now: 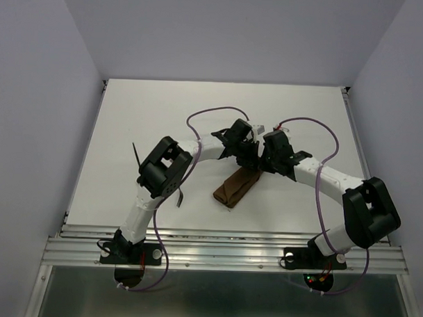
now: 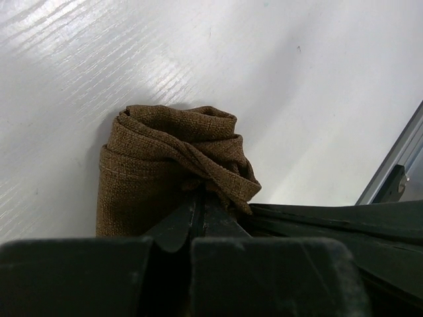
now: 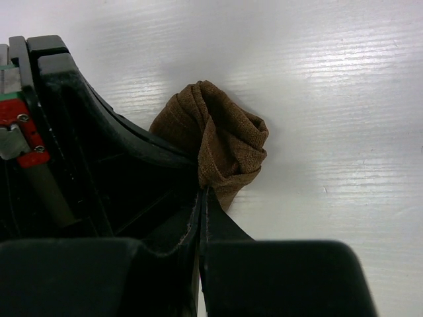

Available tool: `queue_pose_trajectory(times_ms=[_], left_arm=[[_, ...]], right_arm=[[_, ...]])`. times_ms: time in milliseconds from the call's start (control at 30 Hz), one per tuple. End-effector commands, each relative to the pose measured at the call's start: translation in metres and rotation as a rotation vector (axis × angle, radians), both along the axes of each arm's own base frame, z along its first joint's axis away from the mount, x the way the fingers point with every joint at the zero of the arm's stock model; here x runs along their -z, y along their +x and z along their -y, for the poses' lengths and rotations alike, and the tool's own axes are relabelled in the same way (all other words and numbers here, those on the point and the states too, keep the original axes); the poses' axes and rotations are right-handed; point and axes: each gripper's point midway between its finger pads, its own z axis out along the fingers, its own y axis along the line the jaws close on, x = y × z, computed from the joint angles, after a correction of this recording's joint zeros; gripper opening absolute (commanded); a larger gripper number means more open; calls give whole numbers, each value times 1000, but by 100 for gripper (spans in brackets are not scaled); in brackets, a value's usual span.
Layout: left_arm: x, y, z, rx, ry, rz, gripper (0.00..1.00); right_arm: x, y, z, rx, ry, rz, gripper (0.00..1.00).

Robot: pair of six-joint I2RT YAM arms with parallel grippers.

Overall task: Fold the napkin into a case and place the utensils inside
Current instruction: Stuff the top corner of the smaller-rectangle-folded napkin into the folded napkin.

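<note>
The napkin [image 1: 236, 188] lies mid-table as a narrow, dark brown folded case, slanting from near left to far right. Both grippers meet at its far end. My left gripper [image 1: 244, 159] is shut, and in the left wrist view its tips [image 2: 199, 193] pinch a gathered fold of the napkin [image 2: 158, 172]. My right gripper [image 1: 264, 162] is shut too, its tips [image 3: 203, 190] nipping the bunched corner of the napkin [image 3: 228, 142]. Two utensils lie left of the cloth: a long thin one [image 1: 136, 156] and a shorter one [image 1: 180, 196], partly hidden by the left arm.
The white table [image 1: 310, 120] is walled at the back and on both sides. A metal rail [image 1: 222, 251] runs along the near edge by the arm bases. Purple cables [image 1: 213, 113] loop above both arms. The right gripper's body [image 2: 344, 228] crowds the left wrist view.
</note>
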Motion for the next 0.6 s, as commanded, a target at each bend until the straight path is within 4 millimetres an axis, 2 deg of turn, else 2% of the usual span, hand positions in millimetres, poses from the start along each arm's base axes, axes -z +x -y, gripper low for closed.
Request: queue_pose_trajectory(times_ms=[0, 100, 200, 333, 467, 567], left_arm=[[14, -4, -2, -5, 42, 23, 0], [1, -5, -7, -11, 37, 46, 0], [-37, -6, -12, -4, -12, 100, 0], [-67, -9, -16, 21, -65, 129, 0], [-81, -13, -14, 55, -112, 127, 0], [-77, -12, -13, 62, -110, 119, 0]], right_arm=[[-28, 10, -8, -4, 45, 85, 1], [-20, 7, -3, 7, 25, 70, 1], [-19, 6, 0, 14, 15, 73, 1], [-18, 5, 1, 8, 5, 75, 1], [-18, 5, 1, -2, 2, 75, 1], [-19, 5, 0, -12, 4, 76, 1]])
